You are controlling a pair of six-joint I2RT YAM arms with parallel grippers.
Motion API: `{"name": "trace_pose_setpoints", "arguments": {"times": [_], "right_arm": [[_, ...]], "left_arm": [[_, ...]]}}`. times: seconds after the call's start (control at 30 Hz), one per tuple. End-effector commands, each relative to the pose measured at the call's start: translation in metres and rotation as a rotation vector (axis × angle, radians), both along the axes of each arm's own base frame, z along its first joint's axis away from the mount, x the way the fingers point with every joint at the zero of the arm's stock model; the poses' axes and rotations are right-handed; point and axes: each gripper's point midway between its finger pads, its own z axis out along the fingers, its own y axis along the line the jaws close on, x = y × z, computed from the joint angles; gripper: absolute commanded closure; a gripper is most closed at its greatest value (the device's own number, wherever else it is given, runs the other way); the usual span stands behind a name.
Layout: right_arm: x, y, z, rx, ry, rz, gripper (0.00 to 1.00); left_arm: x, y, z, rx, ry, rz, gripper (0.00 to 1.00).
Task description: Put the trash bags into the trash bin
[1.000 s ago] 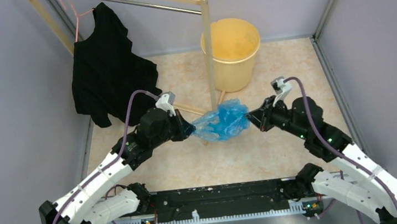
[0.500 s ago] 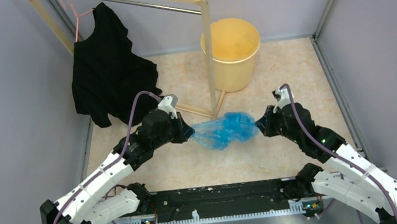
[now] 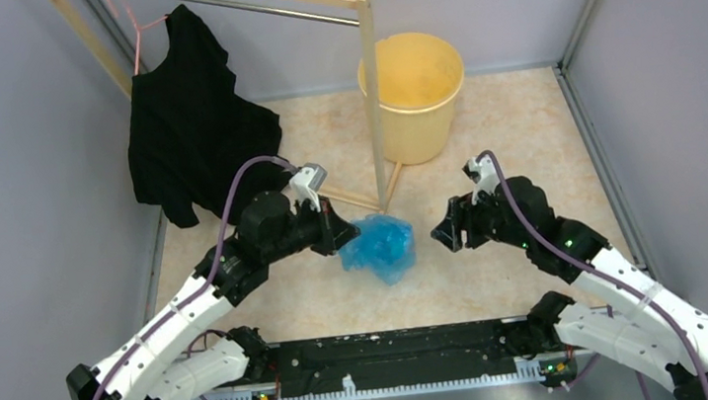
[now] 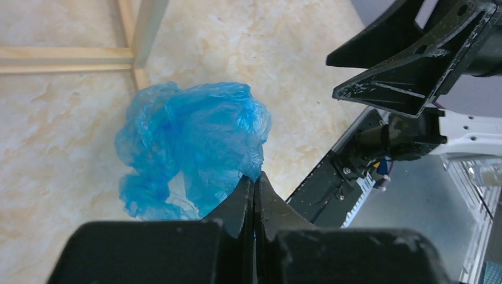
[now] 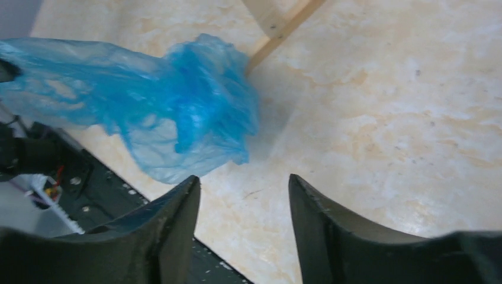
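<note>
Barely started tbh: left hand point(image 3: 343, 235) pinching the blue trash bag point(image 3: 381, 247), right hand point(image 3: 441, 234) spread with nothing in it, trash bin point(image 3: 416, 130) at the back looks empty.

Bright even light, soft shadows, sharp

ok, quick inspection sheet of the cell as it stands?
Surface: beige marbled tabletop, no damage seen.
Job's things: blue trash bag bunched, outside the trash bin; bin upright at the back, no bag seen inside.
Clutter: wooden rack beside the bin; black garment on a pink hanger.
Grippers: left gripper shut on the bag; right gripper open, apart from it.
Cables: purple cable looping over each arm, no snag seen.
Surroundings: grey walls on three sides.
</note>
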Motion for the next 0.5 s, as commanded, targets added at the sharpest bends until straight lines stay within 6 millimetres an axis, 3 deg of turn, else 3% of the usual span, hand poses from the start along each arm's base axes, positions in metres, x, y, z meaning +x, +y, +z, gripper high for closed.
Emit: {"name": "trace_pose_setpoints", "arguments": {"times": [0.0, 0.1, 0.17, 0.27, 0.37, 0.47], "right_arm": [[-0.013, 0.031, 0.04, 0.151, -0.051, 0.172, 0.38], [-0.023, 0.062, 0.036, 0.314, 0.012, 0.275, 0.35], [-0.017, 0.072, 0.034, 0.388, 0.025, 0.261, 0.33], [0.011, 0.054, 0.008, 0.308, 0.027, 0.068, 0.31], [0.025, 0.038, -0.011, 0.284, 0.045, -0.031, 0.36], [0.022, 0.049, -0.011, 0.427, 0.077, 0.021, 0.54]], "left_arm": [[-0.009, -0.016, 0.036, -0.122, -0.112, -0.122, 1.0], [-0.018, -0.03, 0.046, -0.173, -0.106, -0.215, 1.0], [-0.024, -0.037, 0.052, -0.191, -0.116, -0.278, 1.0], [-0.027, -0.041, 0.056, -0.214, -0.091, -0.303, 1.0], [-0.036, -0.044, 0.068, -0.266, -0.085, -0.341, 1.0], [-0.039, -0.045, 0.077, -0.299, -0.102, -0.356, 1.0]]}}
